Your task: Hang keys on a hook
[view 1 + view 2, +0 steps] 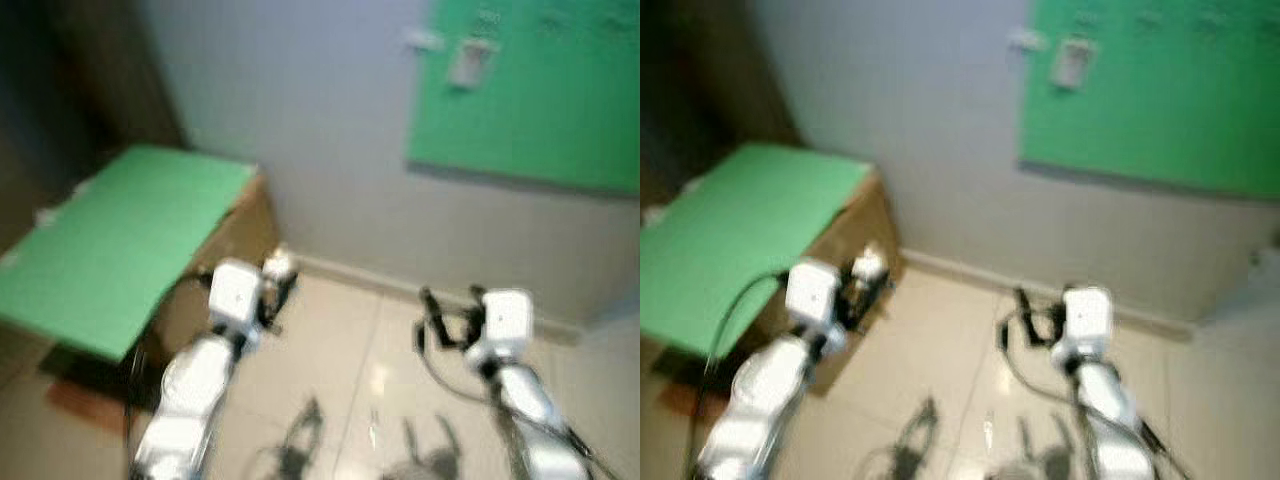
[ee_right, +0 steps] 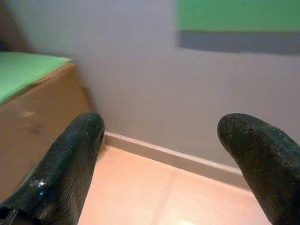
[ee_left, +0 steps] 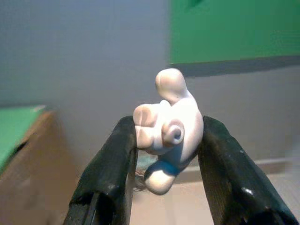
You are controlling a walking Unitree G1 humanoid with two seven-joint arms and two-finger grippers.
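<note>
Pinching your white figure keychain (image 3: 166,129) between the left gripper (image 1: 275,285) fingers, right gripper (image 2: 171,154) spread apart and bare, green board (image 1: 535,90) on the wall ahead.

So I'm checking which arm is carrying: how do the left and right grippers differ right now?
The left gripper is shut on a white figure keychain; the right gripper is open and holds nothing. The left sits beside the green-topped box; the right is over bare floor tile. Both have two black fingers and face the wall.
</note>
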